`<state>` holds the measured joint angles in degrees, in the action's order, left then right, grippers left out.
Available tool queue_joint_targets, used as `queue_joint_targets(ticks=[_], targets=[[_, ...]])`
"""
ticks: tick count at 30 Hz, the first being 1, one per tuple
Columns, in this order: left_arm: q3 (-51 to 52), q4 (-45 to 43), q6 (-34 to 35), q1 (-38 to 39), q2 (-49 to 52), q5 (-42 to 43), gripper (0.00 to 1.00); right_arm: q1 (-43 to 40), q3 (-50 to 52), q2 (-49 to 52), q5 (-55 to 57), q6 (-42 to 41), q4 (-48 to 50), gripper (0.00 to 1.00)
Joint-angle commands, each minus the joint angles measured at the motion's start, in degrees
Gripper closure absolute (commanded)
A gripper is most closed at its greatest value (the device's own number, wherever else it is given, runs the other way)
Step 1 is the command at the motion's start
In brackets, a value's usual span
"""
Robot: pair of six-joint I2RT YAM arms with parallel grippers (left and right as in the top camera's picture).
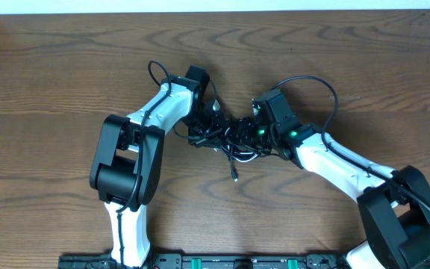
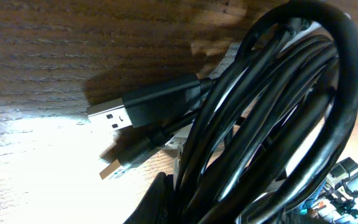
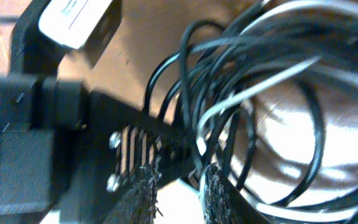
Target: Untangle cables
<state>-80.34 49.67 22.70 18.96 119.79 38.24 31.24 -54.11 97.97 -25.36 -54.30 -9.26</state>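
the tangle of cables (image 1: 230,140) lies in the middle of the desk (image 1: 51,67). the left hand (image 1: 200,125) is clenched at the bundle; whether it pinches a cord i cannot tell. the right hand (image 3: 179,177) stands slightly parted, with loops just at its fingertips (image 3: 211,186). best to anchor with the left, take one loop only, ideally the white cord (image 3: 247,93), and draw it slowly away, watching the usb plug (image 2: 110,117) for snags.

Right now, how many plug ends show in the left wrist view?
2. One USB plug lies left of the black cables; a smaller plug sits just below it. More may be hidden among the cables.
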Motion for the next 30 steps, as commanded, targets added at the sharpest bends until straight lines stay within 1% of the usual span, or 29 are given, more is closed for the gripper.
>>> queue_joint_targets(ticks=[1,6,10,14,18,21,26,30], targets=[[-1.1,0.2,0.3,0.1,0.4,-0.3,0.92,0.0,-1.4,-2.0,-4.5,1.2,-0.9,0.76],[-1.1,0.1,0.3,0.1,0.4,-0.3,0.92,0.0,-1.4,-2.0,-5.1,1.2,-1.4,0.76],[-1.1,0.2,0.3,0.1,0.4,-0.3,0.92,0.0,-1.4,-2.0,-4.6,1.0,-5.8,0.78],[-1.1,0.2,0.3,0.1,0.4,-0.3,0.92,0.3,-1.3,-1.9,0.8,1.3,-8.9,0.78],[-1.1,0.1,0.3,0.1,0.4,-0.3,0.92,1.2,-1.2,-1.1,5.2,1.2,-7.0,0.76],[-1.1,0.2,0.3,0.1,0.4,-0.3,0.92,2.1,-1.2,0.5,4.8,0.9,-3.6,0.76],[-1.1,0.2,0.3,0.1,0.4,-0.3,0.92,2.9,-1.2,2.7,5.0,-0.3,-1.6,0.77],[-1.1,0.2,0.3,0.1,0.4,-0.3,0.92,2.9,-1.2,3.9,8.5,-0.3,-1.4,0.78]])
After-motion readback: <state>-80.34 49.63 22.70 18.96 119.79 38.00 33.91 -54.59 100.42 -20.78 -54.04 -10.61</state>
